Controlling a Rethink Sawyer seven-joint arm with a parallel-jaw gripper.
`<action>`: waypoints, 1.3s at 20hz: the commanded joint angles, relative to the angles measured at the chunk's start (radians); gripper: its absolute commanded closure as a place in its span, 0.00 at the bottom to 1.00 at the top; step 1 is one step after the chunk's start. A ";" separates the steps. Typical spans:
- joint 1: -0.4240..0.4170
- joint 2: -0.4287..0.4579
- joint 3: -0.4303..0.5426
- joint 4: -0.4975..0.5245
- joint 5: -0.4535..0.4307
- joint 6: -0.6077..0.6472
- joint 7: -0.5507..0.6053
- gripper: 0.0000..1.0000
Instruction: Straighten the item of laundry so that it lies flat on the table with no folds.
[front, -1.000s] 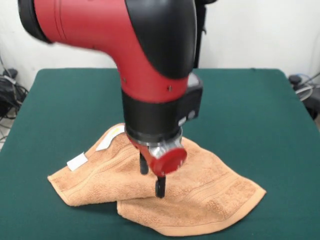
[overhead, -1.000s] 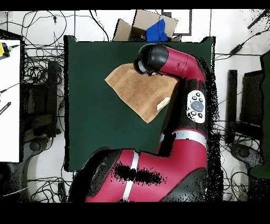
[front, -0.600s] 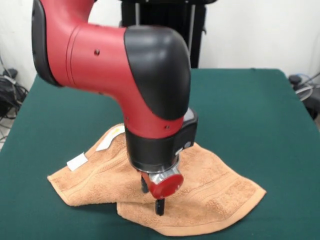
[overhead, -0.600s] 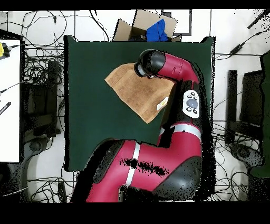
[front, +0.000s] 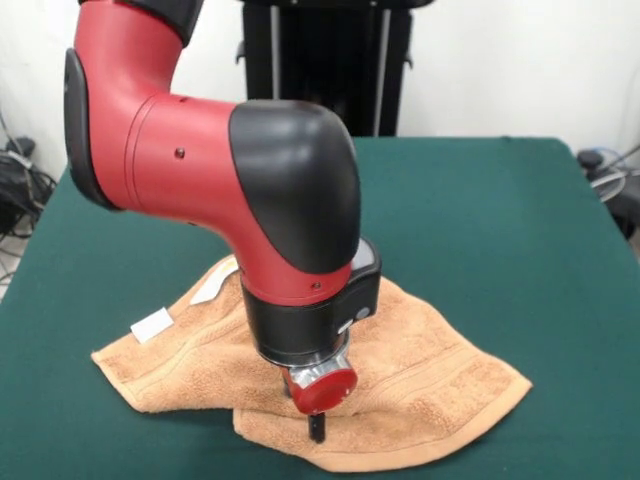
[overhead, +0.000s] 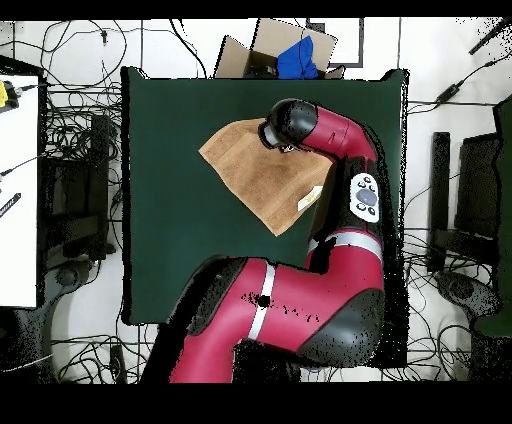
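Pressing down near the towel's front fold, the gripper (front: 316, 425) shows two dark fingers, one partly hidden; its grip state cannot be told. The towel (front: 420, 375) lies front-centre on the green table (front: 500, 220), one layer doubled over. Behind, the arm descends near-vertically, elbow bent.

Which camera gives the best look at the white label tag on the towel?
The front view: the label tag lies in plain sight at the towel's left edge. The overhead view shows only a pale sliver beside the arm.
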 joint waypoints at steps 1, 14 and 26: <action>-0.030 0.105 0.123 0.071 0.040 -0.075 0.048 0.00; -0.012 0.136 0.143 0.171 0.071 -0.166 0.105 0.00; 0.074 0.144 0.061 0.265 0.065 -0.299 0.253 0.00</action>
